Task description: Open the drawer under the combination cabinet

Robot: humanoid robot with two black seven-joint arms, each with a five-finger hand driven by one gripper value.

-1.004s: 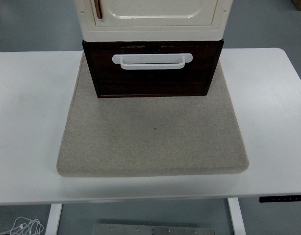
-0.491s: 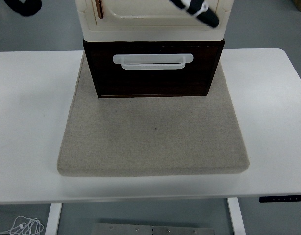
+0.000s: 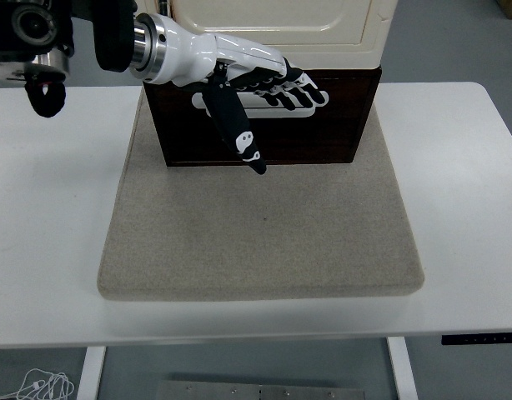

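The cream cabinet (image 3: 323, 33) stands on a dark brown drawer (image 3: 343, 133) at the back of a grey felt mat (image 3: 264, 242). The drawer front carries a white bar handle (image 3: 281, 113), partly hidden by my hand. My left hand (image 3: 268, 96), white with black fingers, reaches in from the upper left and hovers in front of the handle. Its fingers are spread and hold nothing, and the thumb points down over the drawer front. The drawer front sits level with the cabinet body.
The mat lies in the middle of the white table (image 3: 47, 208). My left forearm (image 3: 72, 33) crosses the top left corner. Grey floor shows behind the table.
My left arm has swung in from the top, and its open hand has come down in front of the drawer handle. The drawer has not moved.
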